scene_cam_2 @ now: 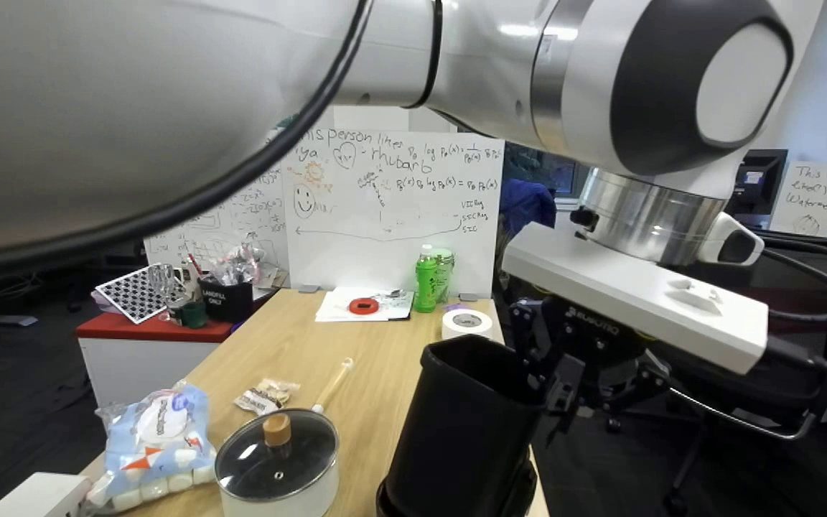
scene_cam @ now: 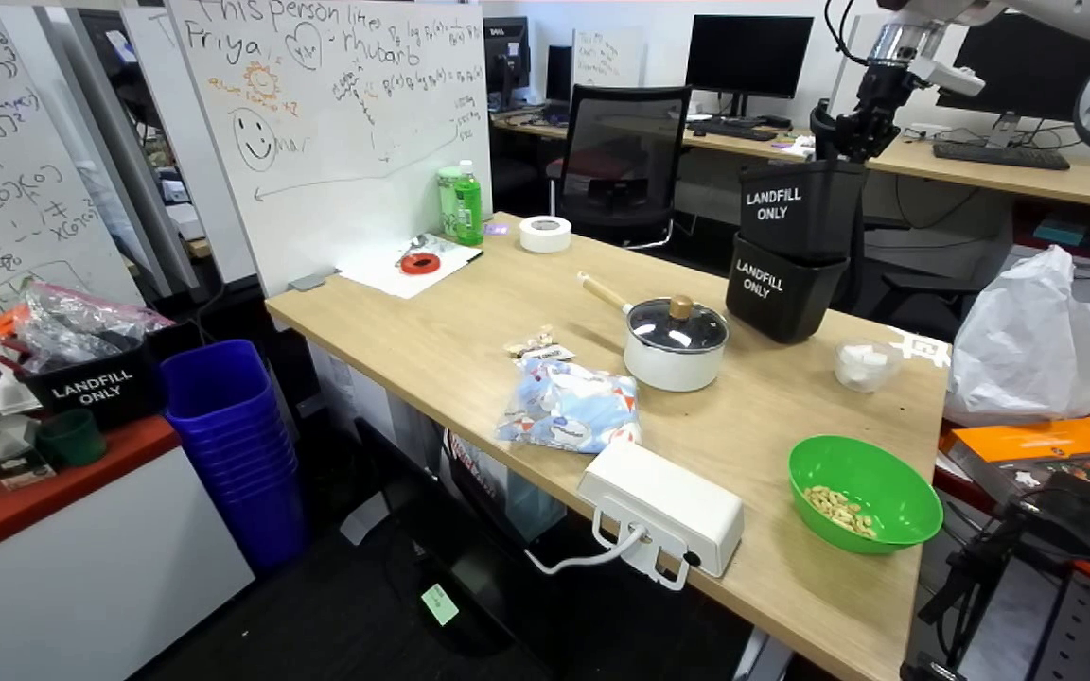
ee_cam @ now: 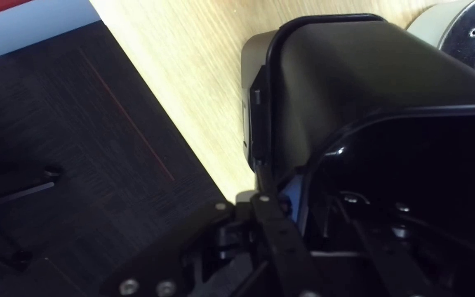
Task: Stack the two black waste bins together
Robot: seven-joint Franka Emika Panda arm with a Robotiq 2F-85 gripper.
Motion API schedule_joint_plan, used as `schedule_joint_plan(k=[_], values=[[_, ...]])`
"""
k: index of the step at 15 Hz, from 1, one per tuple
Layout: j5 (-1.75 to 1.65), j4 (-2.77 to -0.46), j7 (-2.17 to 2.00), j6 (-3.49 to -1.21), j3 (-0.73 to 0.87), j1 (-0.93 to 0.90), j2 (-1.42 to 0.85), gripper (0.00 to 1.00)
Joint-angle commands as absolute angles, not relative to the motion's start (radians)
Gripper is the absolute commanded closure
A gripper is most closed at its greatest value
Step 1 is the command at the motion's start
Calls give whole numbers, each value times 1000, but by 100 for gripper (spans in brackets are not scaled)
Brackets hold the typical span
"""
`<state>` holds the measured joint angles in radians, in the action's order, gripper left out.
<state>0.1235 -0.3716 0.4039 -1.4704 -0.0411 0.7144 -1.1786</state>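
Observation:
My gripper (scene_cam: 840, 151) is opening at the rim of the upper black waste bin (scene_cam: 796, 213), which has white "LANDFILL ONLY" lettering. One finger stands outside the wall and the other inside the mouth, as the exterior view (scene_cam_2: 548, 388) of the gripper shows. Below it, the lower black waste bin (scene_cam: 777, 288) stands on the table with the same lettering. The upper bin's base sits inside the lower bin's mouth, with much of its body above and slightly tilted. In the wrist view the lower bin's rim (ee_cam: 269, 86) runs around the upper bin's outer wall (ee_cam: 344, 70).
A lidded white pot (scene_cam: 676, 355) stands close beside the lower bin. A clear cup (scene_cam: 862, 369), green bowl (scene_cam: 914, 501), marshmallow bag (scene_cam: 569, 407) and white box (scene_cam: 663, 501) share the table (scene_cam: 469, 317). Another lettered black bin (scene_cam: 96, 388) and blue bins (scene_cam: 228, 454) are off the table.

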Motion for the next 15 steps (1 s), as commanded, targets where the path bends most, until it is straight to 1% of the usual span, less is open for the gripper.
schedule_joint_plan(k=[1,5,7,9,15], values=[[135,-359,379,-1478,-45,718,-1192,44],[147,-362,347,-1515,-52,721,-1189,15],[145,-369,334,-1519,-49,720,-1180,2],[144,-372,320,-1505,-48,720,-1172,0],[124,-387,340,-1387,-37,715,-1134,0]])
